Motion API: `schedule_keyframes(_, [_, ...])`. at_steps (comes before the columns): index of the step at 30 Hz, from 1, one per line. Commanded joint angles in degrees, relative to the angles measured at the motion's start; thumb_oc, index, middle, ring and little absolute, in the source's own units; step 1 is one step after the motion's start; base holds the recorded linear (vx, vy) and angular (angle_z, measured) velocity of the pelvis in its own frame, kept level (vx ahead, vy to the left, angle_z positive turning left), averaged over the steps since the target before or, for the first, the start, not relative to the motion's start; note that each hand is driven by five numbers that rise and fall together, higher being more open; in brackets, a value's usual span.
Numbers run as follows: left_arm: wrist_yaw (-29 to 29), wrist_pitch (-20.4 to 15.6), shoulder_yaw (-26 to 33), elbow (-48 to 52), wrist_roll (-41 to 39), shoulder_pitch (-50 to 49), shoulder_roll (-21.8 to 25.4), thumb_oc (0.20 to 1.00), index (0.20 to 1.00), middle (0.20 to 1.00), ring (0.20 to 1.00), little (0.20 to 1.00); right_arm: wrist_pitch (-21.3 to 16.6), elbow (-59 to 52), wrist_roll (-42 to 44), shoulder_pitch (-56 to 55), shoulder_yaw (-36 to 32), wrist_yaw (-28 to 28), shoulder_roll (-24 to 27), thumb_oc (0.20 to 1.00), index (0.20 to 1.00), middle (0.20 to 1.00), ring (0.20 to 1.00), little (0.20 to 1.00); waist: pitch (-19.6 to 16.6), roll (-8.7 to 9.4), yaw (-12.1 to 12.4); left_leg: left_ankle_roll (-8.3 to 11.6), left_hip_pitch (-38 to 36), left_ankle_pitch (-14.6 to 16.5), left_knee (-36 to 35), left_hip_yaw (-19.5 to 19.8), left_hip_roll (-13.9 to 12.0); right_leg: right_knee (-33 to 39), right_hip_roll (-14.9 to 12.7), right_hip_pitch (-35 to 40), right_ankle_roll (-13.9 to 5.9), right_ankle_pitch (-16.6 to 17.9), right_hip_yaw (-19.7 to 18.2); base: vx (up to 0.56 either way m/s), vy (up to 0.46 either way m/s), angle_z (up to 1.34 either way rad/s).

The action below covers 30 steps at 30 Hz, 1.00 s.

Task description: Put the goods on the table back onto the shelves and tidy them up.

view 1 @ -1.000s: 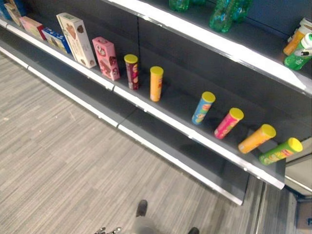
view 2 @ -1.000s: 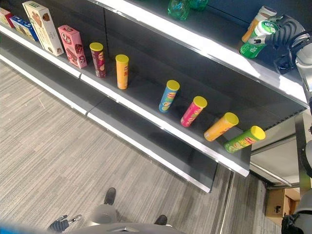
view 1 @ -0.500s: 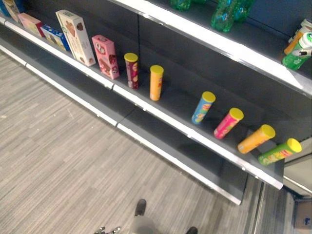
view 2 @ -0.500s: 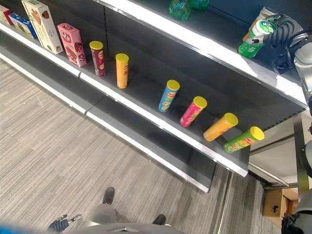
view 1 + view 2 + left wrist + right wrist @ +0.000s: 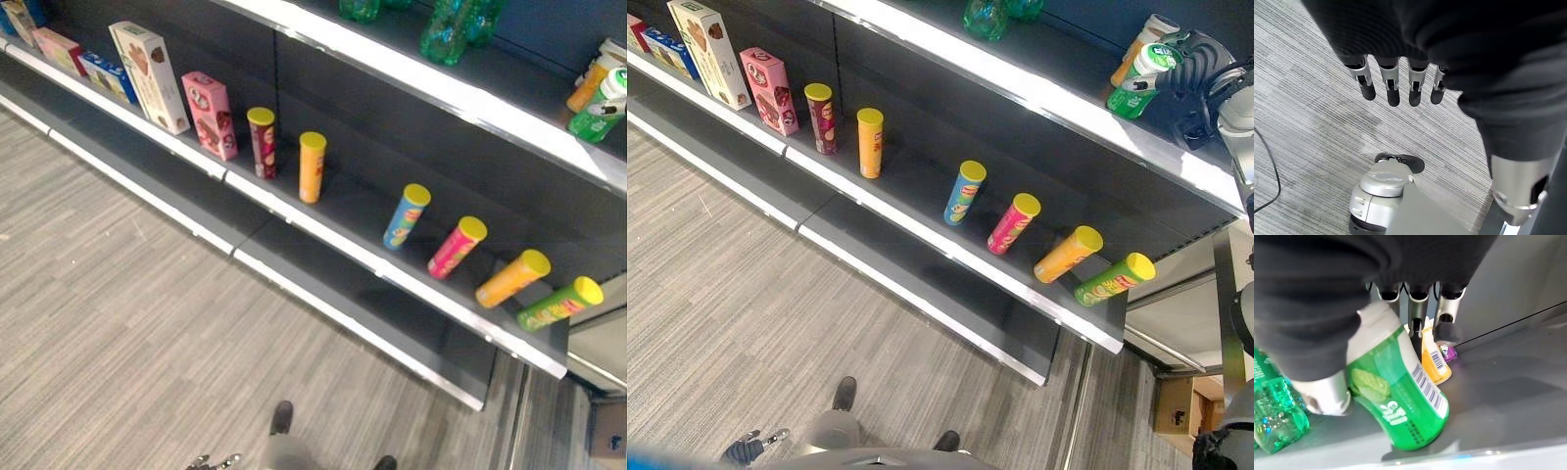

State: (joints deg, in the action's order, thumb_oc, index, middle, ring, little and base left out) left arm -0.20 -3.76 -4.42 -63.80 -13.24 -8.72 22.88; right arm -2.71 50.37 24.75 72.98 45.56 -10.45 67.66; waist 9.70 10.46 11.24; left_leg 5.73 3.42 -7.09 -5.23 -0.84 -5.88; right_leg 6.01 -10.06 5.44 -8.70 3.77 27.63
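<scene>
The right hand (image 5: 1195,69), fingers wrapped round the green bottle (image 5: 1400,396), seems to be setting it on the upper shelf (image 5: 1038,93) beside the orange bottle (image 5: 1434,363); release next.

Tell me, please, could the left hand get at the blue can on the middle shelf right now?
Probably not without moving first. The left hand hangs low over the floor with fingers straight, while the blue can stands up on the shelf. Nothing blocks the can's front, so raising the arm should do.
</scene>
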Motion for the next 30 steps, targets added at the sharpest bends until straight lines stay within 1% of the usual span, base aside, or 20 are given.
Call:
schedule_keyframes(1, [0.98, -1.18, -0.9, -2.1, 0.58, 1.38, 4.2, 1.0, 1.0, 1.0, 1.0, 1.0, -1.03, 0.16, -0.68, 6.44, 2.85, 2.14, 1.06, 0.2, 0.2, 0.2, 0.2, 0.2, 0.44, 2.15, 1.12, 2.87, -2.38, 4.72, 0.23, -1.86, -1.51, -1.26, -0.27, 1.34, -1.14, -3.38, -0.4, 0.0, 0.0, 0.0])
schedule_keyframes(3, [1.03, -1.15, -0.82, -2.37, 0.64, 1.57, 4.29, 1.0, 1.0, 1.0, 1.0, 1.0, -1.08, 0.08, -0.8, 6.44, 2.83, 2.28, 1.11, 0.2, 0.2, 0.2, 0.2, 0.2, 0.43, 2.2, 1.09, 2.85, -2.4, 4.73, 0.23, -1.86, -1.54, -1.29, -0.28, 1.3, -1.13, -3.39, -0.41, 0.0, 0.0, 0.0])
schedule_keyframes(4, [1.11, -1.11, -0.74, -2.62, 0.66, 1.62, 4.26, 1.0, 1.0, 1.0, 1.0, 1.0, -1.09, 0.06, -0.81, 6.4, 2.67, 2.4, 1.07, 0.304, 0.304, 0.304, 0.304, 0.304, 0.41, 2.2, 1.05, 2.83, -2.46, 4.74, 0.23, -1.84, -1.57, -1.32, -0.27, 1.35, -1.1, -3.45, -0.42, 0.0, 0.0, 0.0])
schedule_keyframes(5, [1.23, -1.03, -0.62, -2.82, 0.65, 1.71, 4.28, 1.0, 1.0, 1.0, 1.0, 1.0, -1.17, -0.17, -0.9, 6.17, 2.36, 2.77, 0.98, 0.796, 0.796, 0.796, 0.796, 0.796, 0.35, 2.23, 1.0, 2.8, -2.58, 4.78, 0.23, -1.87, -1.56, -1.34, -0.26, 1.43, -1.08, -3.49, -0.45, 0.0, 0.0, 0.0])
schedule_keyframes(6, [1.33, -1.01, -0.44, -2.99, 0.6, 1.74, 4.28, 1.0, 1.0, 1.0, 1.0, 1.0, -1.29, -0.06, -1.06, 6.34, 2.34, 3.07, 0.94, 1.0, 1.0, 1.0, 1.0, 1.0, 0.31, 2.27, 0.97, 2.77, -2.67, 4.85, 0.23, -1.9, -1.53, -1.36, -0.26, 1.47, -1.09, -3.46, -0.5, 0.0, 0.0, 0.0])
schedule_keyframes(16, [2.01, -1.15, 0.22, -3.97, 0.43, 1.79, 4.13, 1.0, 1.0, 1.0, 1.0, 1.0, -2.26, -1.26, -0.23, 8.89, 2.08, 5.24, 2.05, 1.0, 1.0, 1.0, 1.0, 1.0, -0.04, 2.25, 0.39, 2.72, -3.11, 5.15, 0.23, -2.29, -1.48, -1.4, -0.34, 1.51, -1.13, -3.43, -0.84, 0.0, 0.0, 0.0])
schedule_keyframes(18, [2.16, -1.17, 0.33, -4.33, 0.36, 1.68, 3.91, 1.0, 1.0, 1.0, 1.0, 1.0, -2.89, -2.05, 0.93, 9.66, 1.1, 6.51, 2.83, 1.0, 1.0, 1.0, 1.0, 1.0, -0.27, 2.31, 0.16, 2.71, -3.26, 5.31, 0.23, -2.38, -1.5, -1.41, -0.34, 1.57, -1.16, -3.45, -0.81, 0.0, 0.0, 0.0])
schedule_keyframes(21, [2.88, -1.23, 0.94, -5.03, 0.42, 1.87, 3.32, 1.0, 1.0, 1.0, 1.0, 1.0, -5.06, -5.85, 3.29, 9.3, -2.62, 9.87, 4.95, 1.0, 1.0, 1.0, 1.0, 1.0, -0.5, 2.33, -0.38, 2.64, -3.44, 5.52, 0.23, -2.59, -1.49, -1.5, -0.38, 1.62, -1.24, -3.42, -0.96, 0.0, 0.0, 0.0])
schedule_keyframes(25, [3.51, -1.26, 2.23, -5.76, 0.86, 1.57, 2.24, 1.0, 1.0, 1.0, 1.0, 1.0, -7.94, -15.22, 4.25, 2.12, -12.44, 13.56, 8.39, 1.0, 1.0, 1.0, 1.0, 1.0, -1.09, 1.87, -1.38, 2.54, -3.75, 5.99, 0.23, -2.89, -1.44, -1.57, -0.5, 1.71, -1.38, -3.5, -1.01, 0.0, 0.0, 0.0])
schedule_keyframes(26, [3.51, -1.26, 2.19, -5.76, 0.86, 1.56, 2.41, 1.0, 1.0, 1.0, 1.0, 1.0, -7.9, -15.45, 4.16, 1.4, -13.13, 13.61, 8.43, 1.0, 1.0, 1.0, 1.0, 1.0, -1.1, 2.01, -1.3, 2.54, -3.75, 5.99, 0.23, -2.88, -1.45, -1.56, -0.5, 1.72, -1.38, -3.5, -1.0, 0.0, 0.0, 0.0])
schedule_keyframes(27, [3.65, -1.1, 2.85, -5.9, 1.44, 1.44, 1.33, 1.0, 1.0, 1.0, 1.0, 1.0, -9.05, -20.41, 3.3, -3.74, -18.92, 15.28, 9.75, 1.0, 1.0, 1.0, 1.0, 1.0, -1.4, 1.28, -2.16, 2.45, -3.97, 6.28, 0.23, -3.06, -1.42, -1.65, -0.58, 1.74, -1.5, -3.49, -1.16, 0.0, 0.0, 0.0])
schedule_keyframes(28, [3.79, -1.09, 3.11, -6.02, 1.64, 1.36, 1.18, 1.0, 1.0, 1.0, 1.0, 1.0, -9.72, -22.97, 2.27, -7.77, -23.04, 16.67, 10.05, 1.0, 1.0, 1.0, 1.0, 1.0, -1.52, 1.29, -2.38, 2.38, -4.11, 6.39, 0.23, -3.19, -1.41, -1.67, -0.67, 1.78, -1.54, -3.47, -1.23, 0.02, 0.046, -0.01])
schedule_keyframes(30, [4.3, -1.02, 3.67, -6.22, 2.75, 1.47, 0.47, 1.0, 1.0, 1.0, 1.0, 1.0, -10.35, -30.14, -0.84, -18.56, -33.65, 18.62, 10.04, 1.0, 1.0, 1.0, 1.0, 1.0, -1.93, 1.01, -3.4, 2.05, -4.24, 6.59, 0.23, -3.57, -1.18, -1.68, -0.98, 1.64, -1.69, -3.23, -1.54, 0.01, 0.053, -0.09])
